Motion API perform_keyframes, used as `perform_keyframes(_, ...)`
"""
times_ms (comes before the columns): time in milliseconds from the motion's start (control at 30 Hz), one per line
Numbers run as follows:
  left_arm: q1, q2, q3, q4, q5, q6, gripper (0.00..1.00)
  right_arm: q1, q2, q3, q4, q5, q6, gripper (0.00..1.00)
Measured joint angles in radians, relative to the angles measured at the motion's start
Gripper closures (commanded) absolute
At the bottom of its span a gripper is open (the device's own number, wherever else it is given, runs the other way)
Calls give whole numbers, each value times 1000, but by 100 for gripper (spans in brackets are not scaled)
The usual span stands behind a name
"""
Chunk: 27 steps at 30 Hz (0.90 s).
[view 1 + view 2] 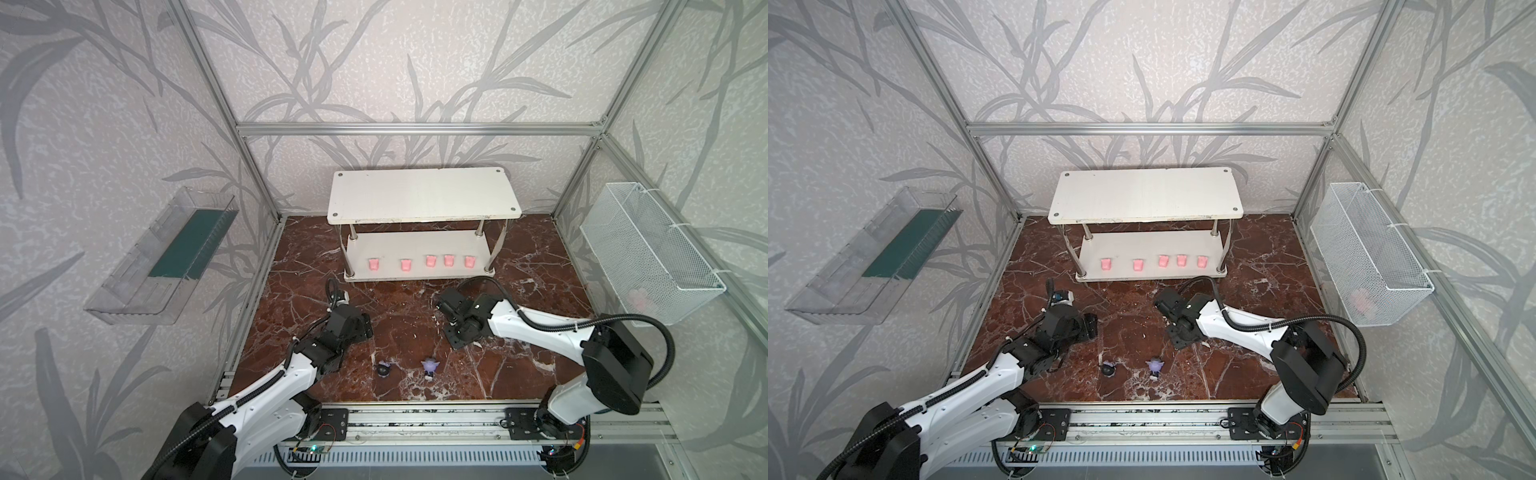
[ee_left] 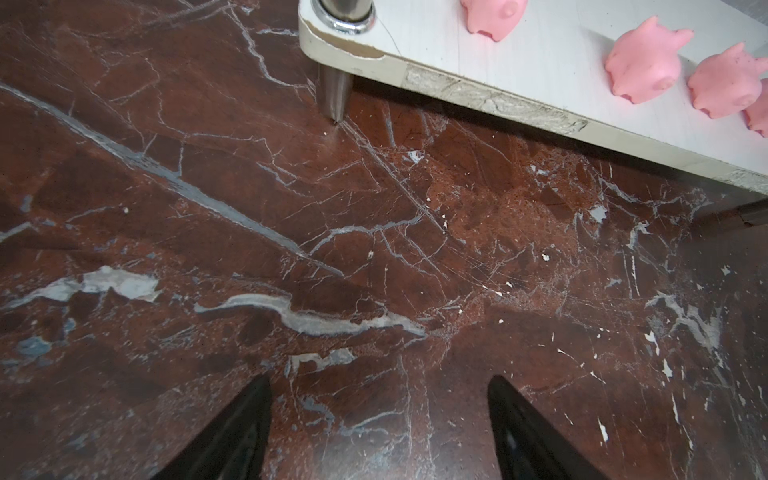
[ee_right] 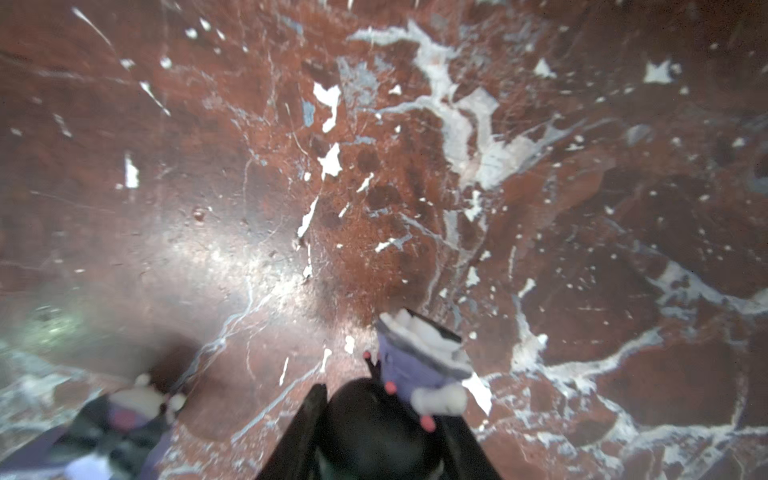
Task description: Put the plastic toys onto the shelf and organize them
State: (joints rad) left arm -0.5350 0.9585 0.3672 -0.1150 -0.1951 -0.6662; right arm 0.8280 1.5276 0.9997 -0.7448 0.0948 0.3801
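Observation:
The white two-tier shelf (image 1: pixel 424 195) stands at the back of the red marble floor. Several pink piglet toys (image 1: pixel 430 260) line its lower tier, and some show in the left wrist view (image 2: pixel 644 68). A black figurine (image 1: pixel 383 369) and a lilac one (image 1: pixel 428 368) stand on the floor near the front, seen in both top views. My right gripper (image 3: pixel 382 415) is shut on the black head of a black-and-lilac figurine (image 3: pixel 415 365). In a top view this gripper (image 1: pixel 457 328) points down at mid-floor and hides that toy. My left gripper (image 2: pixel 379 382) hangs open and empty over bare floor.
A clear plastic bin (image 1: pixel 162 257) hangs on the left wall. On the right wall is a white wire basket (image 1: pixel 648 253) with something pink inside. A chrome shelf leg (image 2: pixel 334 91) stands ahead of the left gripper. A blurred dark and lilac shape (image 3: pixel 124 411) lies beside the right gripper.

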Motion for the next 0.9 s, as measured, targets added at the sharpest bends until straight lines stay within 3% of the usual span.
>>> perform_keyframes(167,0,0,-3,19,15,-4,20,-33,-48,84,-166,-103,-35,72)
perform_keyframes(433,2,0,-36,70,42,-8,20,-35,-49,44,-359,-295,-71,72)
perform_keyframes(700,7,10,-49,107,60,-8,20,-35,-44,-28,-385,-499,-93,72)
perform_keyframes(900,8,22,-49,123,68,-8,20,-35,18,-60,-369,-579,-113,72)
